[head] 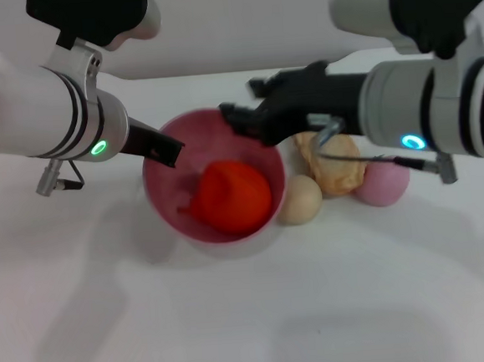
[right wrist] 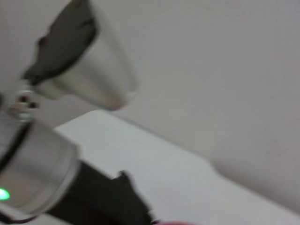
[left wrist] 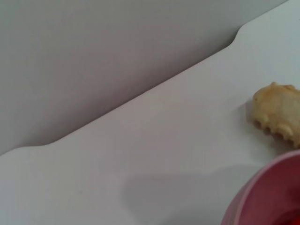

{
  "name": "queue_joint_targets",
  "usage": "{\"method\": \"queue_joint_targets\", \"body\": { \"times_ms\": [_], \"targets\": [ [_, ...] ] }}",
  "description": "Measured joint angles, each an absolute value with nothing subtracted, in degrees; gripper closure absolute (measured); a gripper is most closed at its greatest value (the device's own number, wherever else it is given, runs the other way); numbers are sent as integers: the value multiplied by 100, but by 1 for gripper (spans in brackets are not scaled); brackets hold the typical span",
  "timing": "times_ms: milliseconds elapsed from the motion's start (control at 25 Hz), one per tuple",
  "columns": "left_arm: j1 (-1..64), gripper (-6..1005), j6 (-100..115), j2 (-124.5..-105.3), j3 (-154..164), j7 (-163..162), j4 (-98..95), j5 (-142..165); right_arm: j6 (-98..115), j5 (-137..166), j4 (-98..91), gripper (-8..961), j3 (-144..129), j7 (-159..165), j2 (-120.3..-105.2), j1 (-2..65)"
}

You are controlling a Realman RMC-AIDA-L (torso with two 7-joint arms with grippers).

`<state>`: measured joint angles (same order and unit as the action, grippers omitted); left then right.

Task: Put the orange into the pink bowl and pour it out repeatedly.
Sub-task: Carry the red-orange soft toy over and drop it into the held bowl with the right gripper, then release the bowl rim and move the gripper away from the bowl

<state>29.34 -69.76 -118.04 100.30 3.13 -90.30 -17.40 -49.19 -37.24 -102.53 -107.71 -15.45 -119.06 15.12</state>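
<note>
The pink bowl point(head: 166, 191) sits at the middle of the white table, and its rim point(left wrist: 262, 197) fills a corner of the left wrist view. The orange point(head: 231, 197), red-orange and lumpy, lies inside the bowl toward its near right side. My left gripper point(head: 166, 149) reaches in from the left and is shut on the bowl's left rim. My right gripper point(head: 237, 99) hovers over the bowl's far right rim, open, with nothing between its black fingers point(head: 230, 115).
Just right of the bowl lie a small beige ball point(head: 300, 200), a pale crimped pastry point(head: 333, 164) point(left wrist: 279, 112) and a pink round fruit point(head: 382, 181). The right forearm hangs over them. The table's far edge meets a grey wall.
</note>
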Motion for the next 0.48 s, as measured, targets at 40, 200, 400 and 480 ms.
{"method": "queue_joint_targets", "body": {
  "times_ms": [40,200,400,480],
  "targets": [
    [2934,881,-6976,-11804,10030,313,-9030,-1740,-4662,-3590,-10217,597,-10783,-1689,-11914,1418],
    [2935,880,-6971,-11803,10028,314,-8990,-1741,-3060,-2862,-9986,416,-10748,-2156,-11934,850],
    [2942,878,-6843,-11803,10021,394,-8721,-1976,-113,-2079,-9114,271,-10666,-2336,-11946,119],
    [2963,877,-6848,-11803,10006,499,-8678,-2235,993,-1839,-8576,269,-10704,-2343,-11946,-96]
  ]
}}
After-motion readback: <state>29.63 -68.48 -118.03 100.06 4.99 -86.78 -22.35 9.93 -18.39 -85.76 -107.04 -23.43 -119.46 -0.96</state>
